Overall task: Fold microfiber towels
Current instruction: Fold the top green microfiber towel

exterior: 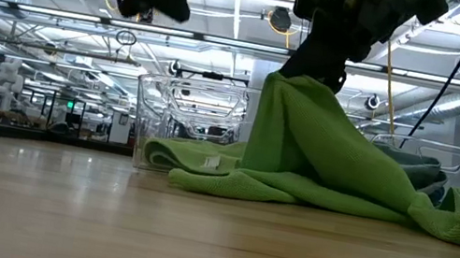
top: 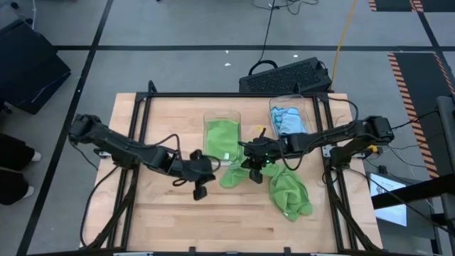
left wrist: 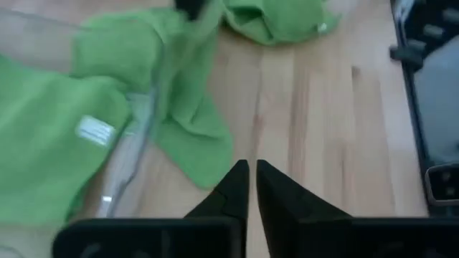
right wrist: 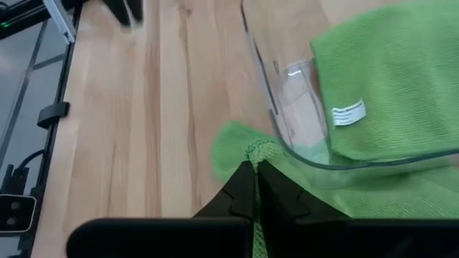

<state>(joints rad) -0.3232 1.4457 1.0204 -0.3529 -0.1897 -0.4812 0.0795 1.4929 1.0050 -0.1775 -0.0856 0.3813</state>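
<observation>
Clearly the green towel (exterior: 321, 150) is light and limp: pinched at one edge by the right tool (right wrist: 254, 172), it hangs in a soft peak and trails onto the table (top: 170, 213). It should be held at a corner or hem, since a hold in the middle would only bunch it. It is lime green with a fuzzy nap. A folded green towel (top: 222, 139) with a white tag fills a clear bin (top: 222, 114); another (top: 290, 192) lies crumpled nearby. The left tool (left wrist: 251, 175) hovers clenched and empty beside it.
</observation>
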